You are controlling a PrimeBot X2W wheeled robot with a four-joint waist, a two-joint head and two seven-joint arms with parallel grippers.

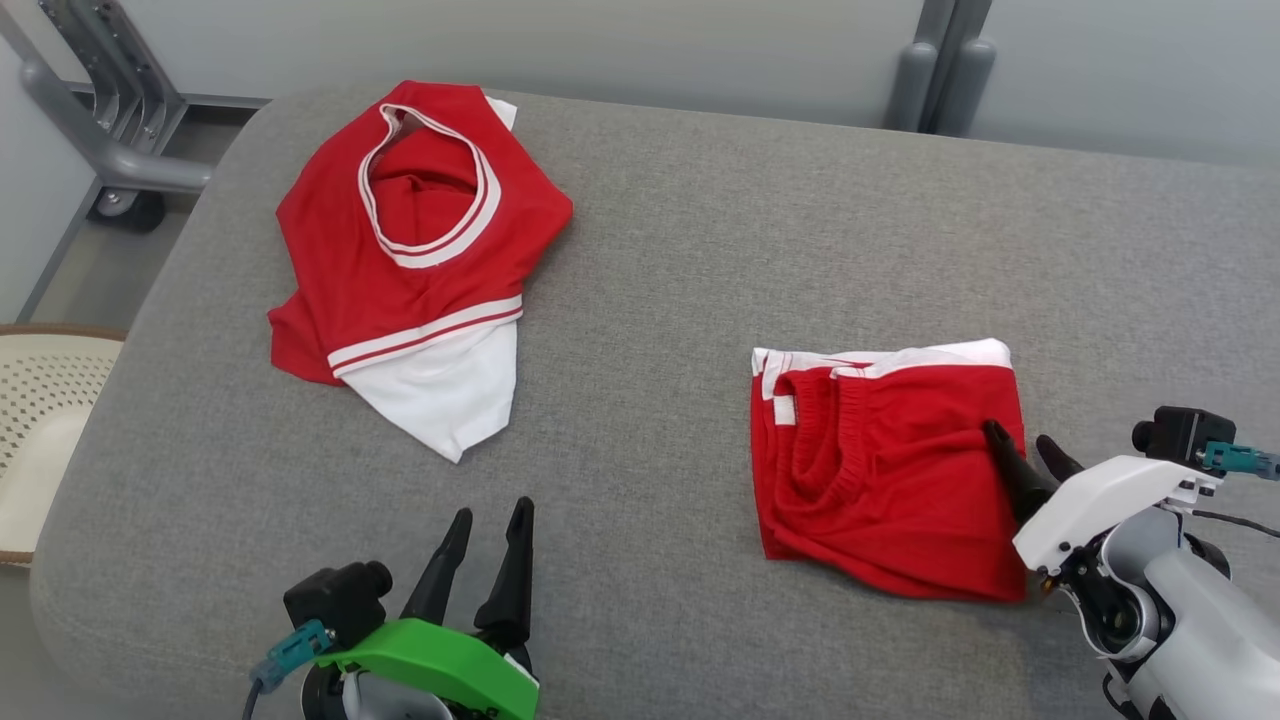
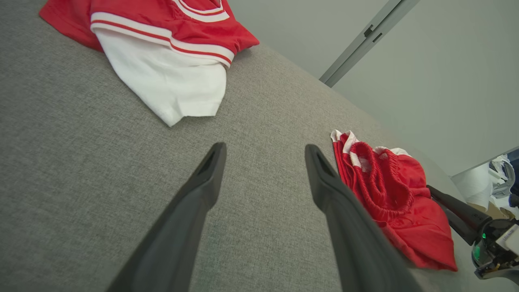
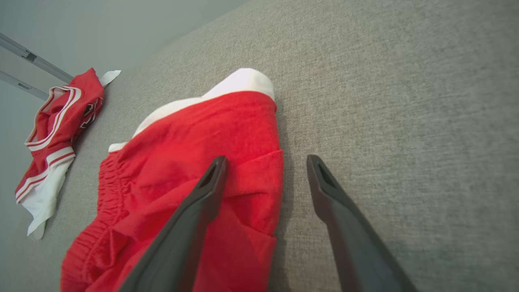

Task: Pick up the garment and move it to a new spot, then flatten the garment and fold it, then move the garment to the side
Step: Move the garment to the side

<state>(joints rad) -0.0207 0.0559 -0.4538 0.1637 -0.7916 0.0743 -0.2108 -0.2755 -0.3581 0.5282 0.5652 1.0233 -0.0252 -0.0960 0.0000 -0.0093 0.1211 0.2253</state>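
Right gripper (image 1: 1018, 436) spread, red white-trimmed shorts (image 1: 880, 490) folded, rumpled

A grey upholstered surface (image 1: 700, 250) stretches before a pale wall (image 1: 600, 40). At far left, a metal frame (image 1: 100, 110) on a caster (image 1: 125, 208) stands on the floor (image 1: 95, 275), near a cream perforated basket (image 1: 40, 395).

Left wrist view: red-and-white jersey (image 2: 170, 81) cut off by the top edge, and one finger (image 2: 352, 227) of the left gripper (image 2: 265, 148) covers the near edge of the red shorts (image 2: 405, 202). Right wrist view: shorts run off the bottom edge, and a right gripper (image 3: 266, 159) finger lies over them; contact or gap, can't tell. Dark print on the jersey there is too small to read; woven basket (image 1: 40, 400) clipped by head view's left edge.
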